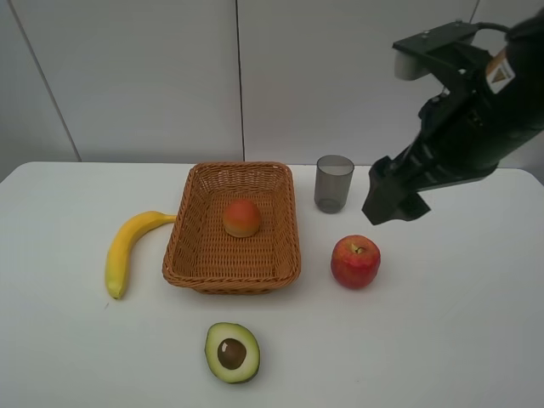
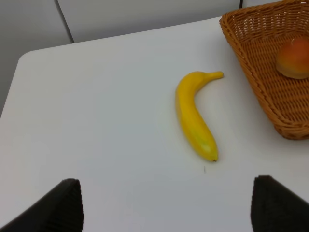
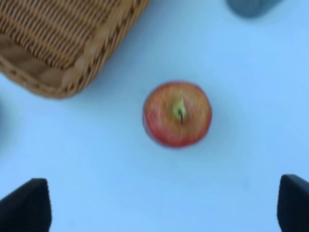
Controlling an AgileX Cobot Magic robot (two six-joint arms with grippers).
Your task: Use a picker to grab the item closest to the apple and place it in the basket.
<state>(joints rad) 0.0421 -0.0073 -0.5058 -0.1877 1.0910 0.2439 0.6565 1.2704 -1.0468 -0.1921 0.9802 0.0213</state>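
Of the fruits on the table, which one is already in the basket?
The orange-red peach, sitting inside the wicker basket. The banana, halved avocado and apple all lie outside it on the table.

No text or number can be read anywhere. The right arm [image 1: 476, 119] carries a small yellow and white sticker [image 1: 498, 75] at about 2 o'clock in the high view, too small to make out.
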